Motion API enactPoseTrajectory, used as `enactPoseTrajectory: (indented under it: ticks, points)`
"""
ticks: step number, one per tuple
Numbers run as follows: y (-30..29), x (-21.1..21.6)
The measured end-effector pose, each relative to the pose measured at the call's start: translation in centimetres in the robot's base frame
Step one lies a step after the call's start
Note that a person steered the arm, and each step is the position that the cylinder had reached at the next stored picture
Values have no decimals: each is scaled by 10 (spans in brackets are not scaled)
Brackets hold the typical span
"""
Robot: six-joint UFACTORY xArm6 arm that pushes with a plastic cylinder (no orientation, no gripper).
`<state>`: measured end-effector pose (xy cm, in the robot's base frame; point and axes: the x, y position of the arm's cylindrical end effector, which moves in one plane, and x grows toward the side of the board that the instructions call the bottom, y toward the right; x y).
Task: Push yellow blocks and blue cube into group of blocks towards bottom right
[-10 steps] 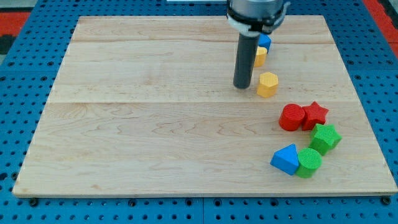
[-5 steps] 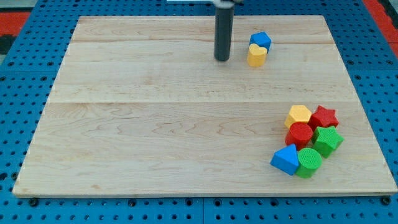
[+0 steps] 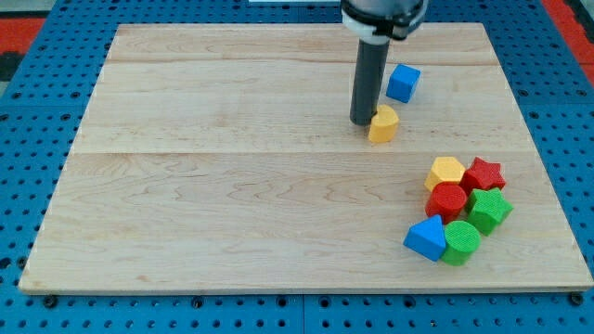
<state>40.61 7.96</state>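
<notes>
My tip (image 3: pixel 362 123) sits on the board just at the view's left of a small yellow block (image 3: pixel 383 123), touching it or nearly so; its shape is hard to make out, possibly a heart. The rod has no jaws to open or close and holds nothing; it can only shove. The blue cube (image 3: pixel 403 83) lies apart, up and to the view's right of the yellow block.

Near the board's bottom right sits the group: 1 yellow hexagon block (image 3: pixel 446 172) already in it, touching a red star (image 3: pixel 484 173) and a red cylinder (image 3: pixel 448 200), with a green star (image 3: pixel 487 208), a green cylinder (image 3: pixel 461 241) and a blue triangle block (image 3: pixel 427 237).

I judge these blocks light, rigid and quick to slide on the smooth wooden board (image 3: pixel 213 186), so an off-centre push would likely spin the yellow one away. I'd press on its upper-left side, through its middle, toward the group.

No brand, label or writing is readable.
</notes>
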Motion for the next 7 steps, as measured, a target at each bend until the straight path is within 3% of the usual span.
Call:
enactPoseTrajectory:
  ticks: [1,3,4,5,6,7]
  points:
    - [37,28]
    - [26,-17]
    - [67,25]
    - [46,16]
    - [-22,-47]
    - [46,-97]
